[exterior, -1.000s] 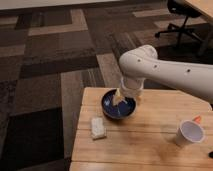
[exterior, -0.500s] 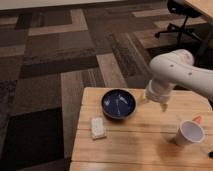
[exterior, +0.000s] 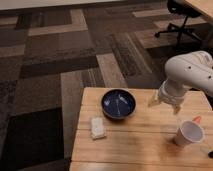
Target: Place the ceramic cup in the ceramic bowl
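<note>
1. The white arm [exterior: 187,75] reaches in from the right, and its jaws hang over the right half of the counter [exterior: 135,145], between the bowl and the cup.
2. The jaws stand apart, tips pointing down, with nothing between them.
3. The ceramic cup [exterior: 189,133] stands mouth up on the counter near its right front, just below and right of the jaws and apart from them.
4. The ceramic bowl [exterior: 118,103], dark blue and glossy, sits toward the counter's back left, left of the jaws, with nothing in it.
5. A whitish rectangular block [exterior: 98,127] lies in front of the bowl and to its left, close to the counter's left edge.
6. A small orange object [exterior: 196,120] shows just behind the cup.
7. Patterned carpet [exterior: 60,60] surrounds the counter; an office chair [exterior: 180,20] stands at the upper right.
</note>
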Robot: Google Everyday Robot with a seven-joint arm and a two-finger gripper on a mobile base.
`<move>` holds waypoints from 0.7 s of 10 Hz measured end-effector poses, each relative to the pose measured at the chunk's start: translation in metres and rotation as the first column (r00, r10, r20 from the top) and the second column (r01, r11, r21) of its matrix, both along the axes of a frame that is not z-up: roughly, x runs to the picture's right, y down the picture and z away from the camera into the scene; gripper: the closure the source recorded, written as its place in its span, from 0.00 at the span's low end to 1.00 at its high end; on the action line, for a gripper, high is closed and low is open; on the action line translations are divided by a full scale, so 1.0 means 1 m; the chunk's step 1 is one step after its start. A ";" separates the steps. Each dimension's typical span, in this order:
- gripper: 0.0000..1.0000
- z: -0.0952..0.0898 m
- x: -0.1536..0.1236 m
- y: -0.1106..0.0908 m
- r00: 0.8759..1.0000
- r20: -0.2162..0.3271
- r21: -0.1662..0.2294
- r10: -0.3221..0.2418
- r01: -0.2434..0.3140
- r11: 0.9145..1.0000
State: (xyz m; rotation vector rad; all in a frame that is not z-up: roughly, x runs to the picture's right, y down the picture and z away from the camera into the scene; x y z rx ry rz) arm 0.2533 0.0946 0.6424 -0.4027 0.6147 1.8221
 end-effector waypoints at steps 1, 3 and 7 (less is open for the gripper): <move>0.35 0.000 0.002 0.002 1.000 0.002 -0.002 -0.010 0.010 1.000; 0.35 -0.002 0.024 0.011 0.999 0.010 0.038 -0.053 0.052 0.998; 0.35 -0.003 0.041 0.047 0.991 0.105 0.118 -0.080 0.068 0.991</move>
